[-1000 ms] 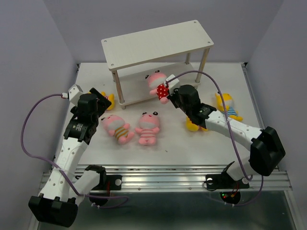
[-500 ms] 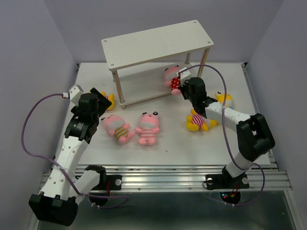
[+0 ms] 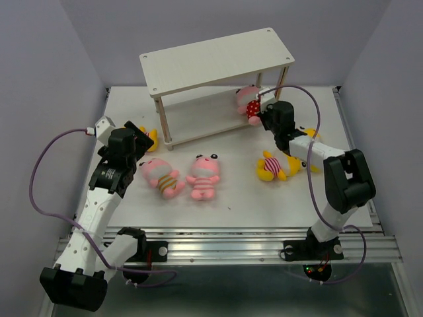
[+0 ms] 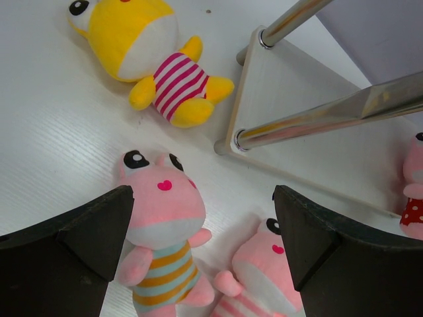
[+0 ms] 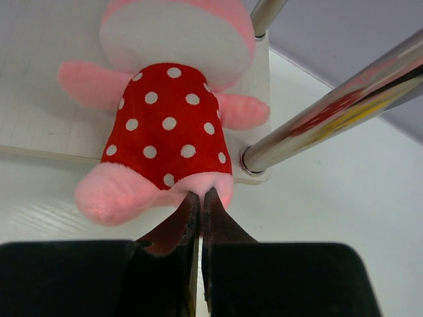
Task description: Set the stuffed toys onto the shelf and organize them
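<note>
My right gripper (image 3: 260,113) is shut on the bottom seam of a pink toy in a red polka-dot shirt (image 3: 249,102). The toy lies on the shelf's lower board (image 3: 198,115) at its right front corner, legs over the edge. In the right wrist view my gripper (image 5: 200,198) pinches the toy (image 5: 168,125) beside a shelf leg (image 5: 330,119). My left gripper (image 3: 135,148) is open and empty above two pink striped toys (image 3: 160,175) (image 3: 203,176). In the left wrist view my gripper (image 4: 201,264) is over these toys (image 4: 162,218) (image 4: 264,277), with a yellow toy (image 4: 149,46) beyond.
A yellow toy (image 3: 276,165) lies under my right arm; another (image 3: 309,134) is mostly hidden behind it. A third yellow toy (image 3: 149,139) lies by the shelf's left front leg. The shelf's top board (image 3: 218,56) is bare. Grey walls close in the table.
My right gripper has carried the polka-dot toy to the right, from in front of the shelf's middle onto the right end of the lower board. The left arm has not moved.
</note>
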{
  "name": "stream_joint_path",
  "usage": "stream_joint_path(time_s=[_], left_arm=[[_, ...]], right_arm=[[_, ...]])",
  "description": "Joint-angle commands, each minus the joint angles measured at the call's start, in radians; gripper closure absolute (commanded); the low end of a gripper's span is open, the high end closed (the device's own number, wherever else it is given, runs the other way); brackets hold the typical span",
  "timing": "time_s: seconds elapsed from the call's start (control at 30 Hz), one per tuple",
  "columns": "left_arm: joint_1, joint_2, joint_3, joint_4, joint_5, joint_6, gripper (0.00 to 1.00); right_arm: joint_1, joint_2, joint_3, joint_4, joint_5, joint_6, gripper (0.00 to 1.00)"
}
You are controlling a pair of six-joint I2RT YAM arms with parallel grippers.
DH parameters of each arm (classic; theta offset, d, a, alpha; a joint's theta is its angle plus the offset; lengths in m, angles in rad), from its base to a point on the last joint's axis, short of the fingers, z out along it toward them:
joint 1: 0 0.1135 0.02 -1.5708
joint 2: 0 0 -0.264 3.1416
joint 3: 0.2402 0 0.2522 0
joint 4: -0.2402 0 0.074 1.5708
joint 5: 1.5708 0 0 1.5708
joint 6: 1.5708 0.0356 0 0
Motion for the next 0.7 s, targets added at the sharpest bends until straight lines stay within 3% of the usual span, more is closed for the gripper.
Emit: stream_joint_path(time_s=[0.0,0.67], left_arm=[[0.004,-0.002,0.008,0.014,-0.031,0.017,0.01],[0.004,0.004,0.011,0.012,-0.029,0.016,0.01]], right_arm=[[-0.010,0.016,0.073,0.095,-0.021,-0.014,0.99],[-0.047,0.121,0.127,0.150,-0.040,0.044,0.99]])
